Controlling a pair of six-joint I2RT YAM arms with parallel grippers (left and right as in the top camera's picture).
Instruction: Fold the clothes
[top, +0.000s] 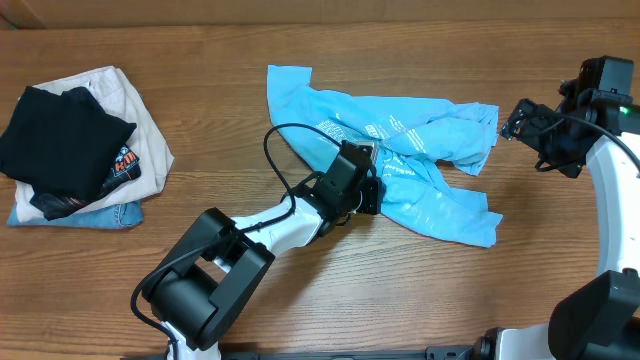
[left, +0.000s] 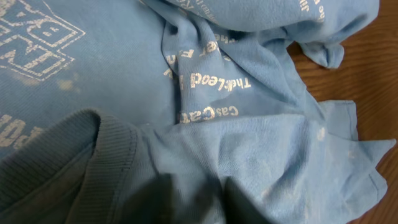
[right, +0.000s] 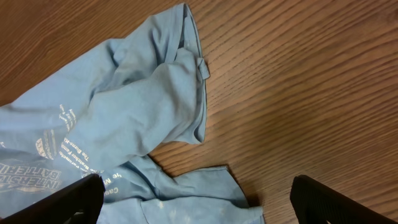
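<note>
The crumpled sky-blue T-shirt (top: 430, 150) lies mid-surface (top: 300, 300), its long axis slanting from far left to near right, with the left pincer (top: 360, 190) down on its middle, grip impossible to tell, while the right pincer (top: 512, 122), spread wide and empty, hovers just beside its right end, bare wood around.

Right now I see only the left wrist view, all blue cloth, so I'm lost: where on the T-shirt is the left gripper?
Observer: Overhead, the left gripper sits over the middle of the crumpled blue T-shirt.
Operator: And the right arm?
Observer: The right gripper is open, holding nothing, beside the shirt's right end.
Operator: Anything else around?
Observer: A black garment lies on a cream garment, far left, apart from the shirt.
</note>
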